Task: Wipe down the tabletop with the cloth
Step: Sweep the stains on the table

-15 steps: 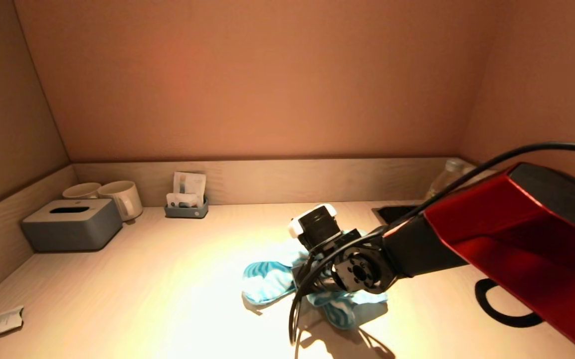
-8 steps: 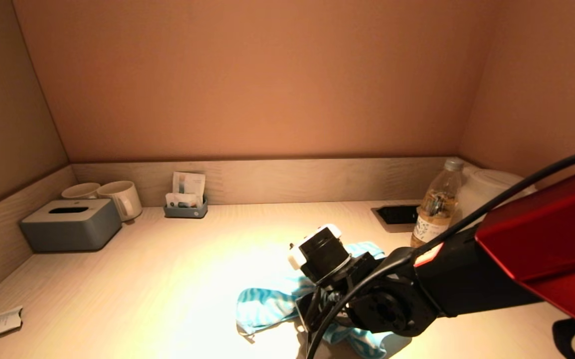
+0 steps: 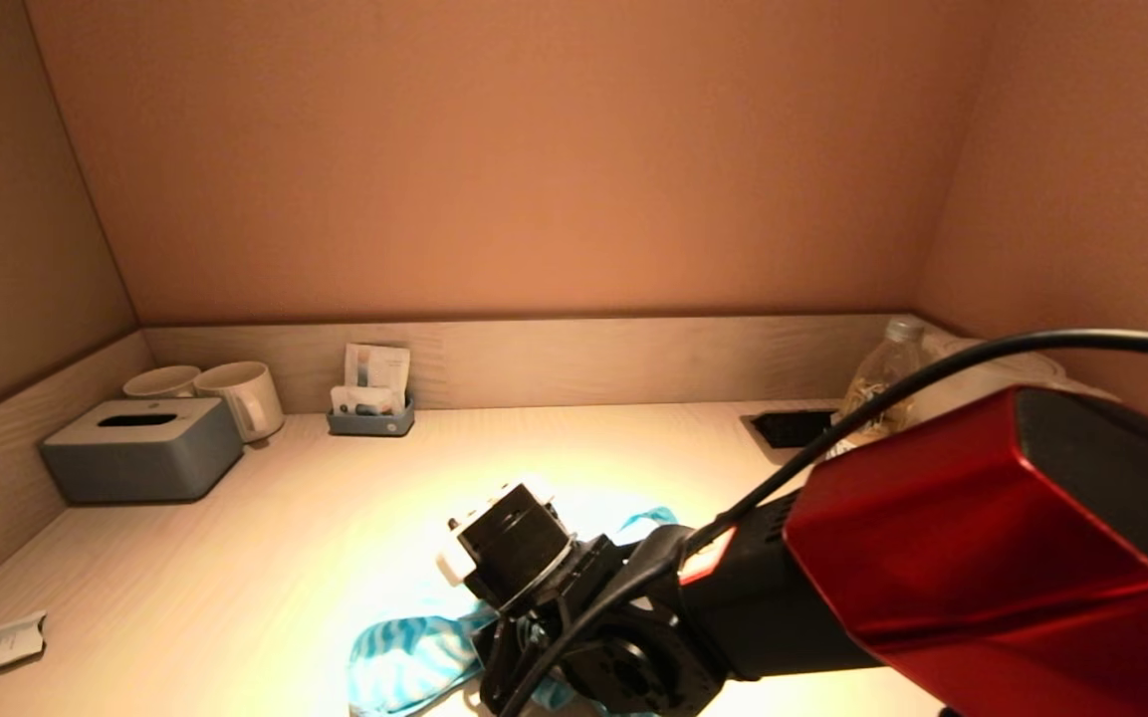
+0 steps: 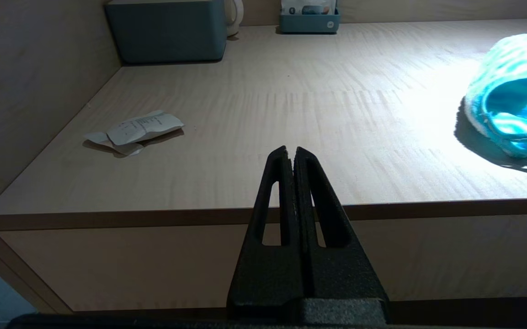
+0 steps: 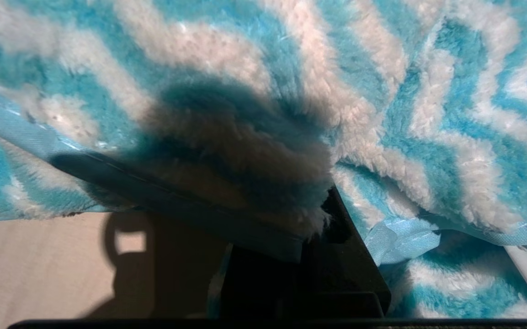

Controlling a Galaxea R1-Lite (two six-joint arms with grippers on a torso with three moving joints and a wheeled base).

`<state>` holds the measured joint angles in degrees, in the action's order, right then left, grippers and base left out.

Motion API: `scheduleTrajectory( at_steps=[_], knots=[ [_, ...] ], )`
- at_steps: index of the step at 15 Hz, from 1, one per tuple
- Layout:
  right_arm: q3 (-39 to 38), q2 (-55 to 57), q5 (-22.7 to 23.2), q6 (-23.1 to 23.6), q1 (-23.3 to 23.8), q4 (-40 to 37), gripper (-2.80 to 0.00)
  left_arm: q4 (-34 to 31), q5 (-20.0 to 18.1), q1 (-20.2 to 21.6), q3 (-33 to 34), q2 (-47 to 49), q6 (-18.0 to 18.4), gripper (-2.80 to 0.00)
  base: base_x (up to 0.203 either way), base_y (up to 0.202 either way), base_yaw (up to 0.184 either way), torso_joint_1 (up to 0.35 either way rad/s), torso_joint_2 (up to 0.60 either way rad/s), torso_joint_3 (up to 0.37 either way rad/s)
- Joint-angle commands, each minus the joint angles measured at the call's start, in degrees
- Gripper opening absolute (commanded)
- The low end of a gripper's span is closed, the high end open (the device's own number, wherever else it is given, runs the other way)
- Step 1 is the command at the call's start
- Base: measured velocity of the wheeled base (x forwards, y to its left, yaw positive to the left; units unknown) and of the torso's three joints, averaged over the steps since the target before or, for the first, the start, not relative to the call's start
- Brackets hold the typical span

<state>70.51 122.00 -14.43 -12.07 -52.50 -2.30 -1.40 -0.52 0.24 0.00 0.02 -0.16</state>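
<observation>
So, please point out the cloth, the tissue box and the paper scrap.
cloth (image 3: 404, 665), head view, striped left part.
tissue box (image 3: 140, 453), head view, front wall.
paper scrap (image 4: 137, 131), left wrist view, its middle.

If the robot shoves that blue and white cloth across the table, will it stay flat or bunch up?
The cloth looks soft and fluffy, already rumpled in folds under the right gripper, so it will probably bunch and drag rather than slide flat. It seems light; the smooth tabletop likely offers little resistance.

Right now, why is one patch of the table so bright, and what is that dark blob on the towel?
Head view: a lamp's glare washes out the tabletop around the cloth. Left wrist view: the same glare, the cloth casting a hard shadow. Right wrist view: the blob is shadow on cloth bunched over the right pincer.
</observation>
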Motion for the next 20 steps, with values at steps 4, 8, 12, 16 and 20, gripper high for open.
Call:
scheduleTrajectory(
  at_steps=[4,8,12,16,20],
  knots=[
    [14.3,11.2,-3.3,0.0,3.9,-4.6,-2.80,0.0,0.0,0.0,0.0,0.0,0.0,-2.80,0.000,0.000,0.000,0.000,0.00,0.000],
    [12.8,10.3,-4.3,-0.3,12.5,-5.1,-2.80,0.0,0.0,0.0,0.0,0.0,0.0,-2.80,0.000,0.000,0.000,0.000,0.00,0.000],
    [2.1,1.9,-4.4,-0.5,15.0,-4.7,-2.80,0.0,-0.1,0.0,0.0,0.0,0.0,-2.80,0.000,0.000,0.000,0.000,0.00,0.000],
    [-7.6,-8.6,-4.4,-0.6,8.5,-4.7,-2.80,0.0,0.0,0.0,0.0,0.0,0.0,-2.80,0.000,0.000,0.000,0.000,0.00,0.000],
    [-7.5,-7.7,-4.4,-0.7,-0.4,-4.5,-2.80,0.0,0.0,0.0,0.0,0.0,0.0,-2.80,0.000,0.000,0.000,0.000,0.00,0.000]
  ],
)
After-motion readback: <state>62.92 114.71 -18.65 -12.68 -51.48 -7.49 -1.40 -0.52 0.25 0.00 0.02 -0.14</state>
